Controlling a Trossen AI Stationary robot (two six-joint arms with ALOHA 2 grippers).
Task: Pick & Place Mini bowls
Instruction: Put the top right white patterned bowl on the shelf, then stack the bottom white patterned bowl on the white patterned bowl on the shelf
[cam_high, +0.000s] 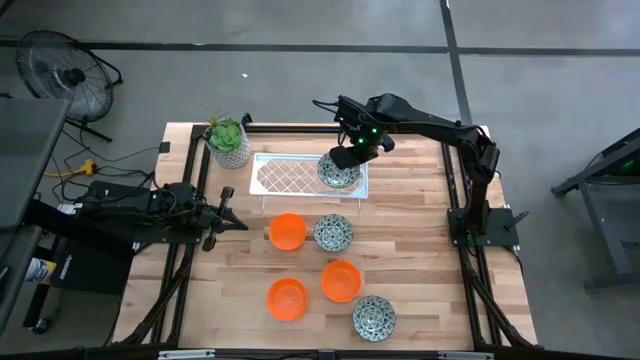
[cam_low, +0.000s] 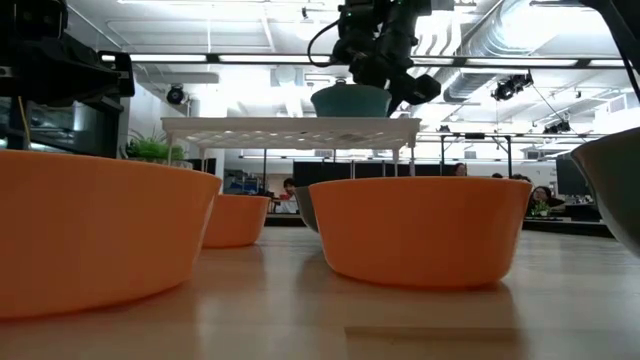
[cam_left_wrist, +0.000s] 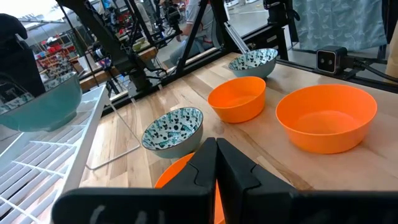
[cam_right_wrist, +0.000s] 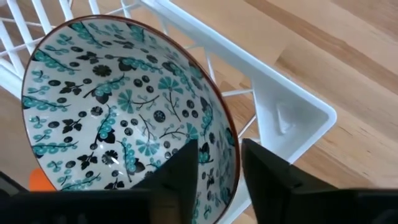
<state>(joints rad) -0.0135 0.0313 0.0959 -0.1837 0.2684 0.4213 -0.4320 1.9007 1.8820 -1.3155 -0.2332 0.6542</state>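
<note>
The wooden bench (cam_high: 420, 210) carries a white lattice wire rack (cam_high: 290, 176) at its far side, with a potted green plant (cam_high: 228, 141) just beside the rack's left end. One patterned mini bowl (cam_high: 338, 171) sits upright on the right end of the rack; in the right wrist view its rim lies between the two dark fingers (cam_right_wrist: 177, 174), one inside the bowl and one outside. The right pincer (cam_high: 345, 155) hangs over that bowl with its fingers parted around the rim, though whether they press on it cannot be told. In front of the rack, on the bench, stand five more bowls: an orange bowl (cam_high: 287, 232) beside a patterned one (cam_high: 333, 233), then two orange bowls (cam_high: 341, 281) (cam_high: 287, 299) and a patterned bowl (cam_high: 373, 318) nearest the front edge. The left pincer (cam_high: 228, 212) waits clenched and empty at the bench's left side.
</note>
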